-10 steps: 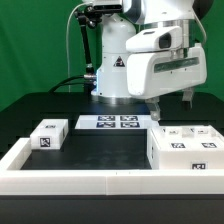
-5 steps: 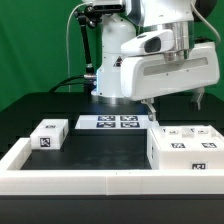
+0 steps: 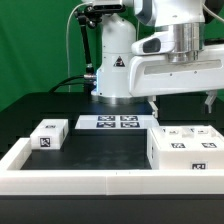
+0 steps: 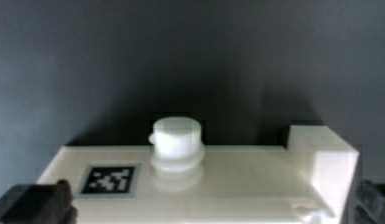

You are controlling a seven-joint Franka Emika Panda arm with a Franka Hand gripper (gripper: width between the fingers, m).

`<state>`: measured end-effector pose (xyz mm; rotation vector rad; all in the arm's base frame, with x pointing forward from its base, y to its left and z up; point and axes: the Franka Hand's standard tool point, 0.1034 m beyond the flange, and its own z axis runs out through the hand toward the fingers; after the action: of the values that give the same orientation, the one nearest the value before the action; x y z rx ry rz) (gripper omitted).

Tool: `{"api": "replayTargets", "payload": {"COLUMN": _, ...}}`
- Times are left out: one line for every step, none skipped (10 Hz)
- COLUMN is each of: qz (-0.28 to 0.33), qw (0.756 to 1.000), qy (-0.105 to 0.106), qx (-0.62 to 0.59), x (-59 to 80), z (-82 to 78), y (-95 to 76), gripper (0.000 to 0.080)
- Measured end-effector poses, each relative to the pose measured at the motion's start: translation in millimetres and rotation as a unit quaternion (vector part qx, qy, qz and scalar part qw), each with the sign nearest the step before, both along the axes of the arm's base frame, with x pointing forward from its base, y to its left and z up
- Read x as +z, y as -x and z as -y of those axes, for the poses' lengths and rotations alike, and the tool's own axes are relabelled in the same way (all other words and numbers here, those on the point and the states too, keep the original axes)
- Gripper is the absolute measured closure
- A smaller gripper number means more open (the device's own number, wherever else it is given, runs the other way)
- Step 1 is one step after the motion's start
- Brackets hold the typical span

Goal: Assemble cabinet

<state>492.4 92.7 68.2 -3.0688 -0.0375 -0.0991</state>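
The large white cabinet body point(image 3: 185, 146) with black-and-white tags stands at the exterior view's right. My gripper point(image 3: 183, 102) hovers just above it, jaws wide open and empty. In the wrist view the body's top point(image 4: 224, 185) fills the lower part, with a tag point(image 4: 109, 180), a short white round peg point(image 4: 176, 141) and a raised white corner block point(image 4: 313, 142). The dark fingertips point(image 4: 29, 205) show at both lower corners, either side of the body and apart from it. A small white tagged block point(image 3: 47, 134) lies at the exterior view's left.
The marker board point(image 3: 115, 122) lies flat by the robot base. A long white rail point(image 3: 80, 181) without tags runs along the table's front and up its left side. The table top is black.
The hand has turned about its wrist to face the camera squarely and shifted a little to the exterior view's right above the cabinet body. The parts have not moved.
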Motion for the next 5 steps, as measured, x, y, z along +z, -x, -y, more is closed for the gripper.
{"api": "replayTargets", "payload": {"qz": -0.002, "qw": 1.0, "qy": -0.005, "qx": -0.017, "x": 0.0, "z": -1.9, "y": 0.3, "gripper": 0.0003}}
{"api": "replayTargets", "payload": {"qz": -0.005, "qw": 0.999, "qy": -0.011, "qx": -0.045, "x": -0.1, "z": -3.8, "y": 0.7, "gripper": 0.0003}}
{"api": "replayTargets", "payload": {"qz": -0.005, "qw": 0.999, "qy": -0.011, "qx": -0.042, "x": -0.3, "z": -4.2, "y": 0.9, "gripper": 0.0003}}
{"api": "replayTargets", "payload": {"qz": -0.005, "qw": 0.999, "qy": -0.011, "qx": -0.04, "x": -0.5, "z": -4.2, "y": 1.0, "gripper": 0.0003}}
{"api": "replayTargets", "payload": {"qz": -0.006, "qw": 0.999, "qy": -0.01, "qx": -0.037, "x": -2.3, "z": -3.1, "y": 1.6, "gripper": 0.0003}}
